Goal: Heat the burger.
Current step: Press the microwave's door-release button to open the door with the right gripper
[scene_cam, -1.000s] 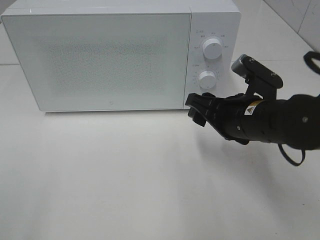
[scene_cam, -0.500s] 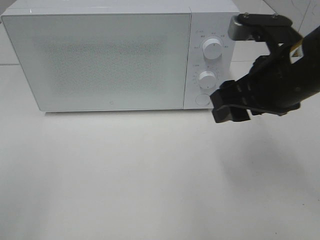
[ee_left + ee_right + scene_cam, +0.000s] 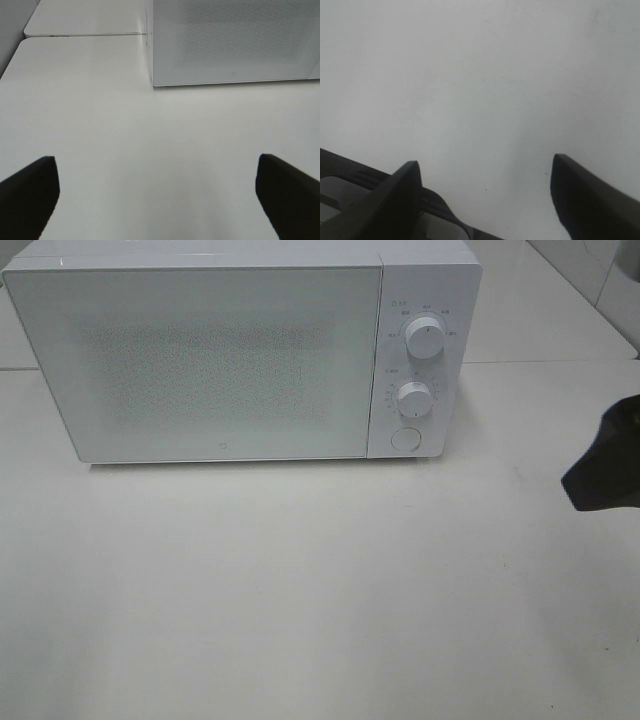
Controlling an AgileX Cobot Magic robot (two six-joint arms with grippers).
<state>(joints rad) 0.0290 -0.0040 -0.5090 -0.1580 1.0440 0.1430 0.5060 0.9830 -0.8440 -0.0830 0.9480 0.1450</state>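
Note:
The burger is out of view in every frame. A white microwave (image 3: 200,360) stands at the back of the table with its door closed, and its front corner also shows in the left wrist view (image 3: 230,45). My left gripper (image 3: 157,195) is open over bare table in front of the microwave, with nothing between its fingers. My right gripper (image 3: 485,195) is open too, with only white table surface between its fingers. In the high view just a dark piece of the right arm (image 3: 605,475) shows at the right edge, well away from the microwave.
On the microwave's right-hand panel are an upper knob (image 3: 426,340), a lower knob (image 3: 413,398) and a round button (image 3: 404,438). White table (image 3: 300,590) stretches in front of it. A tiled wall rises at the far right.
The right arm has drawn back from the microwave's control panel to the right, almost out of the high view. The microwave door stays closed.

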